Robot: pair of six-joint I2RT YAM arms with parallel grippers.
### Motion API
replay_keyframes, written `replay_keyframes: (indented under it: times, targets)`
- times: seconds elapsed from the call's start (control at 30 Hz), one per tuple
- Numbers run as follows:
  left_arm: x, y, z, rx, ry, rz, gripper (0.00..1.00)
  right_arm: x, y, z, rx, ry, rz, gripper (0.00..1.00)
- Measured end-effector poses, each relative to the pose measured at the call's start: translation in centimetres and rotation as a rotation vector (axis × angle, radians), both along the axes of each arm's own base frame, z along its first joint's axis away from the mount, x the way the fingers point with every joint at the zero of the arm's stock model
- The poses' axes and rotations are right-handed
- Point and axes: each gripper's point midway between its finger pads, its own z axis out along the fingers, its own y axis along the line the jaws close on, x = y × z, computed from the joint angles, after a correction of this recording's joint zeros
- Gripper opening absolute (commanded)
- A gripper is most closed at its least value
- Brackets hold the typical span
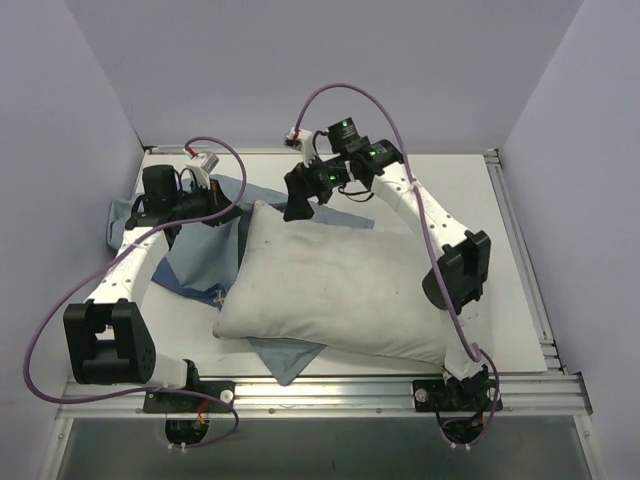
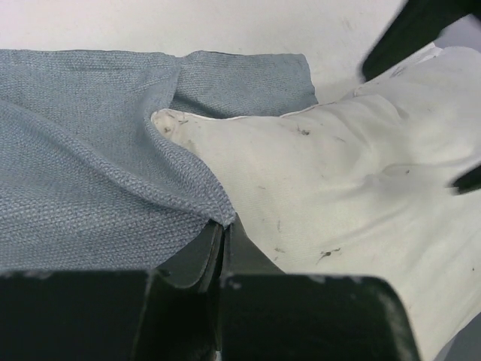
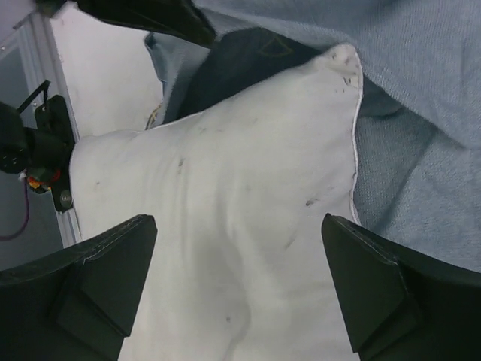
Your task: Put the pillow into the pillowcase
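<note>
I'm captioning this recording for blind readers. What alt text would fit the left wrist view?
The shut left end effector pinches an edge of the grey-blue pillowcase at the frame's bottom. A speckled white pillow fills the right, its corner reaching the blue fabric, with pale table beyond.

The white pillow (image 3: 225, 210) fills the middle, flecked with small dark specks. The right gripper (image 3: 237, 223) is spread wide, with one finger at each side of the pillow. The grey-blue pillowcase (image 3: 421, 90) lies above and right of the pillow, touching its corner. The white table (image 3: 105, 83) shows to the pillow's upper left.
</note>
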Motion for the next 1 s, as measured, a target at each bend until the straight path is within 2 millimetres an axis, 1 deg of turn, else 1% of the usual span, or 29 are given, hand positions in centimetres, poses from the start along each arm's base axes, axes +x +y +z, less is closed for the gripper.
replay_keyframes:
  times: [0.03,0.13,0.2,0.23,0.27,0.3,0.33,0.37,0.4,0.47,0.5,0.6,0.67,0.73,0.83,0.9,0.93,1.0]
  targets:
    - [0.0,0.0,0.0,0.0,0.0,0.0,0.0,0.4,0.5,-1.5,-0.019,0.028,-0.014,1.0]
    - [0.1,0.0,0.0,0.0,-0.001,0.0,0.0,1.5,1.6,-7.4,-0.102,0.141,-0.065,1.0]
    - [0.1,0.0,0.0,0.0,-0.003,0.0,0.0,1.9,2.0,-11.4,-0.155,0.213,-0.096,1.0]
    - [0.1,0.0,0.0,0.0,-0.003,0.0,0.0,1.9,2.1,-13.0,-0.175,0.25,-0.107,0.89]
    - [0.1,0.0,0.0,0.0,-0.004,0.0,0.0,1.8,2.2,-14.4,-0.191,0.274,-0.108,0.72]
    - [0.1,0.0,0.0,0.001,-0.003,0.0,0.0,1.7,2.3,-15.5,-0.197,0.297,-0.104,0.48]
    - [0.1,0.0,0.0,0.001,-0.003,0.001,0.0,1.4,2.4,-15.9,-0.191,0.312,-0.089,0.37]
    - [0.2,0.1,-0.1,0.003,-0.004,0.003,0.0,1.1,2.5,-15.8,-0.178,0.33,-0.073,0.28]
    - [0.3,0.1,-0.2,0.004,-0.005,0.005,0.0,0.8,2.6,-15.4,-0.157,0.338,-0.055,0.12]
    - [0.6,0.1,-0.5,0.005,-0.004,0.008,0.0,0.4,2.5,-14.3,-0.116,0.337,-0.018,0.02]
    - [0.8,0.1,-0.6,0.004,-0.001,0.01,0.0,0.0,2.2,-13.8,-0.103,0.333,0.0,0.0]
    - [1.0,-0.5,-0.7,-0.013,0.001,-0.01,0.0,-0.9,1.9,-11.9,-0.076,0.289,0.043,0.0]
    - [0.6,-1.5,-0.5,-0.033,-0.001,-0.045,0.0,-0.7,2.0,-10.9,-0.063,0.262,0.049,0.0]
    - [0.0,-2.6,-0.1,-0.052,-0.006,-0.095,0.0,0.0,2.5,-10.6,-0.057,0.255,0.044,0.0]
    - [-1.4,-4.1,0.5,-0.059,-0.022,-0.171,0.0,2.0,3.5,-11.1,-0.048,0.251,0.019,0.0]
    - [-2.5,-4.5,1.0,-0.05,-0.038,-0.214,0.0,3.9,3.7,-12.3,-0.046,0.254,-0.011,0.0]
    - [-3.1,-4.6,1.2,-0.044,-0.046,-0.229,0.0,4.6,3.6,-12.7,-0.044,0.259,-0.027,0.0]
    - [-4.3,-4.5,1.7,-0.022,-0.063,-0.26,0.0,6.1,2.7,-13.6,-0.043,0.286,-0.072,0.0]
